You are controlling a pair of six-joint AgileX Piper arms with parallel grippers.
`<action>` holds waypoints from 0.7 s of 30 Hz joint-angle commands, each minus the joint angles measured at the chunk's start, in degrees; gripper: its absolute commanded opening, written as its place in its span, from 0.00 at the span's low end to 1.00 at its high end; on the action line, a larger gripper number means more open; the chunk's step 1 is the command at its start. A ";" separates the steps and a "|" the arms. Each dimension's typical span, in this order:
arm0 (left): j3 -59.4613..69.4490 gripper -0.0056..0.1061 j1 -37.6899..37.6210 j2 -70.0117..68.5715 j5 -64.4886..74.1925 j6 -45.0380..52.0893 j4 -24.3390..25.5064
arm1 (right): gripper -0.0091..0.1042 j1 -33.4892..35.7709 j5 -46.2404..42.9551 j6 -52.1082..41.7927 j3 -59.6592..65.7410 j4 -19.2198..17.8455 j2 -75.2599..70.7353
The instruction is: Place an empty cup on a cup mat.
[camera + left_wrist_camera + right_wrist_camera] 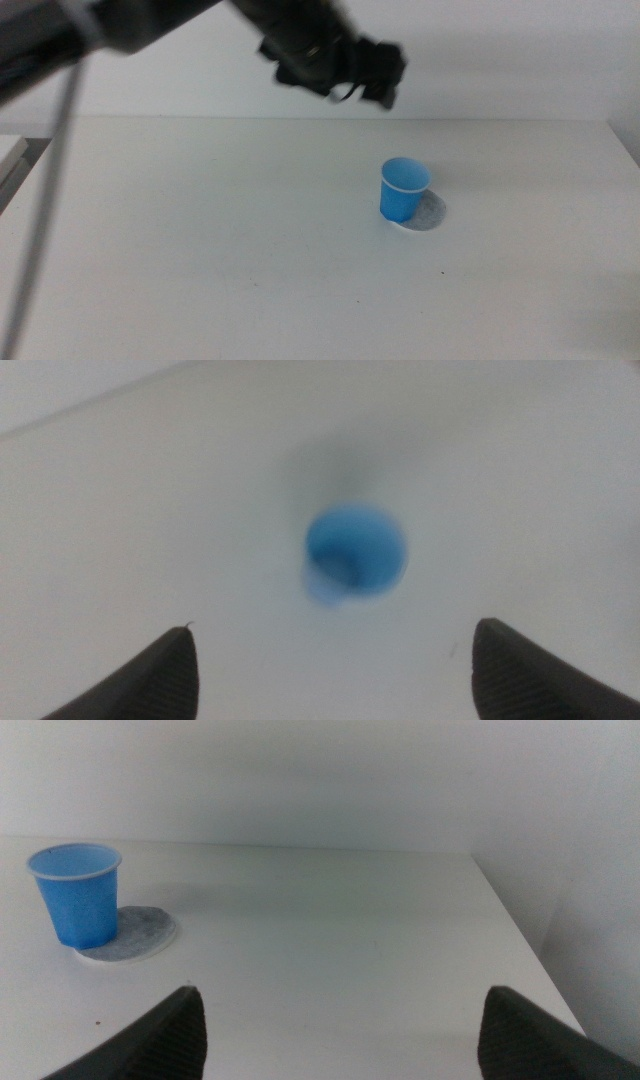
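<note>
Blue stands out against white: the cup (404, 188) sits upright on the tabletop (200, 250), right of centre in the middle view, its thin pale rim up and its inside blue and empty. It rests on the cup mat (429, 212), but off-centre, so the mottled grey disc shows as a crescent on the cup's right side while a sliver of pale edge peeks out under its base.

The right wrist view shows the same pair from low and to the side: the cup (77, 892) stands on one part of the cup mat (143, 930), and most of the grey surface lies bare beside it. That arm's right hand (338, 1030) is well apart from both, with its two dark jaws spread wide and nothing between them. This hand does not appear in the middle view.

The left hand (383, 78) hangs high above the tabletop, behind the cup and a little left of it in the middle view, reached by its dark arm from the upper left. It is blurred there. Its own wrist camera looks straight down into the cup (355, 552), which appears as a soft, out-of-focus blue circle; the mat cannot be made out in that picture. The left hand (333, 665) has its jaws set wide apart, holding nothing, clear of the cup and touching neither it nor the tabletop.
</note>
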 commanded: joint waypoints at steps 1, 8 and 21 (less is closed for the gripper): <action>10.29 0.89 0.43 -7.04 -4.20 1.38 0.58 | 0.90 0.07 -0.29 -0.23 0.19 -0.34 -0.28; 38.09 0.89 2.97 -28.26 -18.15 1.78 1.54 | 0.90 0.07 -0.29 -0.23 0.19 -0.34 -0.28; 74.29 0.89 14.26 -60.09 -38.80 2.04 3.72 | 0.90 0.07 -0.29 -0.23 0.19 -0.34 -0.28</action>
